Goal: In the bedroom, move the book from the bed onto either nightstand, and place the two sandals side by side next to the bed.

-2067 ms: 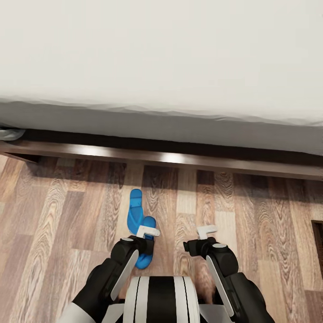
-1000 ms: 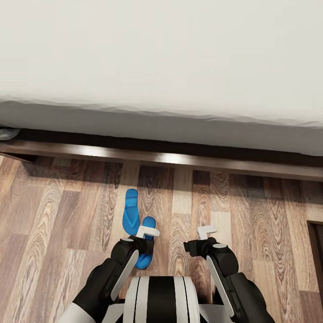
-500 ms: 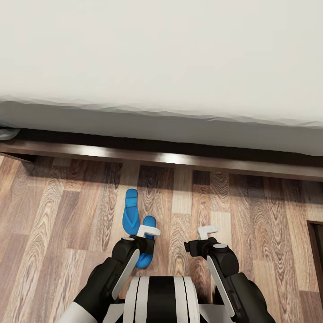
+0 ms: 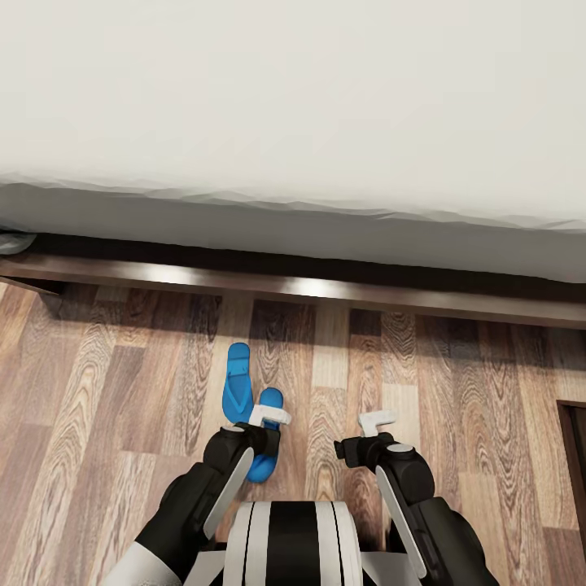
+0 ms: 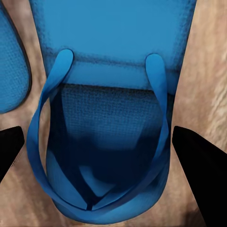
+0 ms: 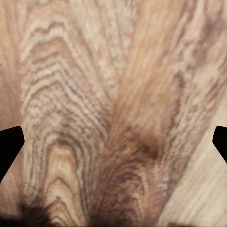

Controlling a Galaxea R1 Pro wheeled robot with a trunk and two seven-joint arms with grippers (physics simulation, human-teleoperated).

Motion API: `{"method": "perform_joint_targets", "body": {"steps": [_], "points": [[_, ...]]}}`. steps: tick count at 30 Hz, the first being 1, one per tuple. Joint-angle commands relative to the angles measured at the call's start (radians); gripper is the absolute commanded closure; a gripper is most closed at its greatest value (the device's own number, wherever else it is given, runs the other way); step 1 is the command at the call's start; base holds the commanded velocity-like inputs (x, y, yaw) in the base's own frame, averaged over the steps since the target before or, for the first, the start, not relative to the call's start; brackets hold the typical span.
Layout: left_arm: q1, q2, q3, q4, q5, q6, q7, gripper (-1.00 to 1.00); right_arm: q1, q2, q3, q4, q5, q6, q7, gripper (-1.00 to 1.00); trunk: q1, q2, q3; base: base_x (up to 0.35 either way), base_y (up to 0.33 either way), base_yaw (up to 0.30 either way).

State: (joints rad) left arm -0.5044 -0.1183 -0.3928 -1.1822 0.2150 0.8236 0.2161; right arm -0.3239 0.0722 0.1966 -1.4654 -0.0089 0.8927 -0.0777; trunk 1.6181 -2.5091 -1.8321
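Two blue sandals on the wood floor (image 4: 122, 391), both just short of the bed (image 4: 293, 106) frame. Far sandal (image 4: 237, 393) lies lengthwise w/ one end toward the bed; near sandal (image 4: 266, 464) sits right beside it, a bit further from the bed, soles almost touching or overlapping, can't tell which. Near sandal partly hidden by the left gripper (image 4: 273, 417), which hangs directly over it. In the left wrist view that sandal (image 5: 106, 127) shows up close, thong strap (image 5: 45, 113) arching over the sole, edge of the other sandal (image 5: 12, 66) at one side; the two dark fingers (image 5: 196, 156) stand wide apart, one on either side of the sandal, gripping it. Right gripper (image 4: 376, 422) hangs over bare floor, beside the sandals, no nearer the bed; right wrist view has plank grain (image 6: 113, 113) w/ finger tips (image 6: 9, 146) at the far edges, so spread wide too. Bed: off-white mattress above a dark brown frame rail (image 4: 325, 289).
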Motion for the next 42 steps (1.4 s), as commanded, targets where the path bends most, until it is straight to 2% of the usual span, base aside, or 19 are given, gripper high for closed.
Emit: {"method": "perform_joint_targets", "body": {"steps": [1, 3, 24, 28, 42], "points": [[0.005, 0.006, -0.005, -0.007, 0.009, -0.003, 0.006, 1.00, 0.005, -0.006, -0.002, 0.005, -0.003, 0.001, 0.000, -1.00, 0.000, 0.000, 0.000, 0.000, 0.000, 0.000], [0.014, 0.012, -0.004, -0.010, 0.008, -0.001, 0.006, 1.00, 0.011, -0.012, -0.003, 0.013, -0.003, 0.001, 0.001, -1.00, 0.000, 0.000, 0.000, 0.000, 0.000, 0.000], [0.014, 0.012, -0.003, -0.010, 0.009, 0.000, 0.006, 1.00, 0.011, -0.012, -0.003, 0.012, -0.003, 0.001, 0.001, -1.00, 0.000, 0.000, 0.000, 0.000, 0.000, 0.000], [0.013, 0.023, -0.001, -0.011, 0.007, 0.008, 0.012, 1.00, 0.012, -0.010, -0.002, 0.009, -0.002, -0.003, -0.006, -1.00, 0.000, 0.000, 0.000, 0.000, 0.000, 0.000], [0.013, 0.028, 0.000, -0.015, 0.003, 0.010, 0.020, 1.00, 0.013, -0.009, -0.002, 0.008, -0.002, -0.004, -0.008, -1.00, 0.000, 0.000, 0.000, 0.000, 0.000, 0.000]]}}
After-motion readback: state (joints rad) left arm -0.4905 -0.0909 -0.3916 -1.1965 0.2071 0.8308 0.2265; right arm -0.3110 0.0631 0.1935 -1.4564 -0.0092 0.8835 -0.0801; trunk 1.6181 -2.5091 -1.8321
